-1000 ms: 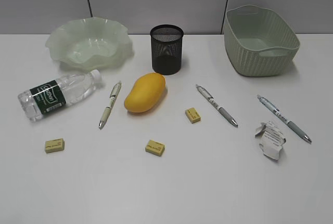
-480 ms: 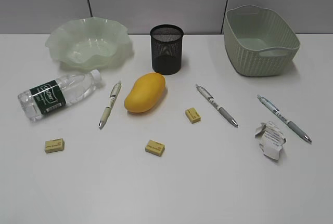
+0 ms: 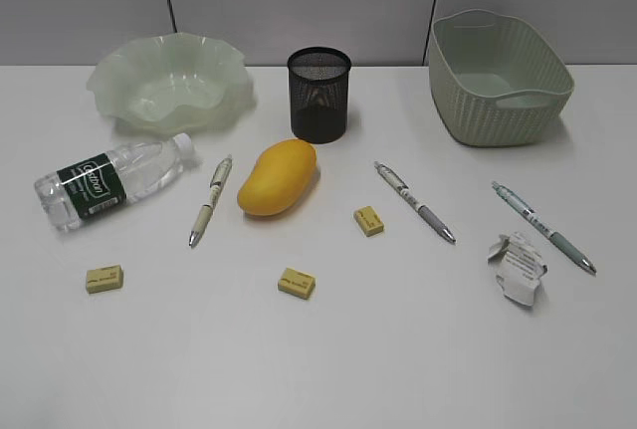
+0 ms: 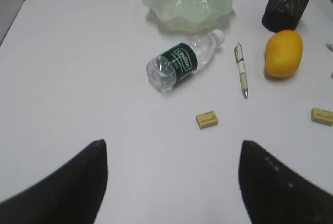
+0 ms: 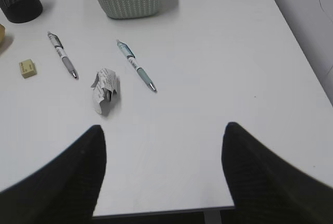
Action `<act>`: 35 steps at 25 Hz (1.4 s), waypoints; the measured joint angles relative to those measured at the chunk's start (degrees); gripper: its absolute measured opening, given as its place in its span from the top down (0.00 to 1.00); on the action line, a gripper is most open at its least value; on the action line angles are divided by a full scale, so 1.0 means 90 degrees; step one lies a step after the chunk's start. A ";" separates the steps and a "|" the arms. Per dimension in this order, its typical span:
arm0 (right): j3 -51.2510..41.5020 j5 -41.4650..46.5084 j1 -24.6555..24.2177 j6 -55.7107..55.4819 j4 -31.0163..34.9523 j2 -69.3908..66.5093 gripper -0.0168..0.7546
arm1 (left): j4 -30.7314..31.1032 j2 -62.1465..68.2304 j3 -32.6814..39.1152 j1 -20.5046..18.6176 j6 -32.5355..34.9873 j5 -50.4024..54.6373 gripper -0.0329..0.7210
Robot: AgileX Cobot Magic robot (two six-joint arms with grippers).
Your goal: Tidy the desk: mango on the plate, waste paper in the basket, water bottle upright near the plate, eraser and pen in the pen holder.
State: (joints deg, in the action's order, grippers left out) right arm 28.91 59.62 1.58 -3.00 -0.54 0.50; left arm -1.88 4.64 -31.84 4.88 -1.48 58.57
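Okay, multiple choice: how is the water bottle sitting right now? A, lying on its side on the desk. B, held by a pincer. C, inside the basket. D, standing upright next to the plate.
A: the water bottle lies on its side on the desk, cap toward the plate.

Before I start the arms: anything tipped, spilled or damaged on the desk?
The water bottle lies on its side left of the mango, cap on, no spill visible. The waste paper sits crumpled beside the rightmost pen. Nothing looks broken.
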 joint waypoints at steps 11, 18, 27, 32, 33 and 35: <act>0.0000 0.0000 0.0000 0.0000 0.0000 0.0000 0.27 | -0.1138 0.2744 -0.1076 0.0000 0.0688 -0.1299 0.17; 0.0000 0.0000 0.0000 0.0000 0.0000 0.0000 0.27 | -0.2116 0.4580 -0.1825 0.0094 0.1297 -0.1427 0.17; 0.0000 0.0000 0.0000 0.0000 0.0006 0.0000 0.27 | -0.2330 0.6506 -0.2734 0.1705 0.1438 -0.1446 0.18; 0.0000 0.0000 0.0000 0.0000 0.0006 0.0000 0.27 | -0.2105 0.7515 -0.3217 0.2433 0.1368 -0.1487 0.20; 0.0000 0.0000 0.0000 0.0000 0.0006 0.0000 0.27 | -0.2025 0.7695 -0.3330 0.2512 0.1352 -0.1481 0.21; 0.0000 0.0000 0.0000 0.0000 0.0006 0.0000 0.27 | -0.1914 0.8127 -0.3554 0.2601 0.1317 -0.1481 0.21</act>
State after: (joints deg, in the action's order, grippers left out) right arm 28.91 59.62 1.58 -3.00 -0.49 0.50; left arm -19.10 77.78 -63.82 28.29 10.38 45.24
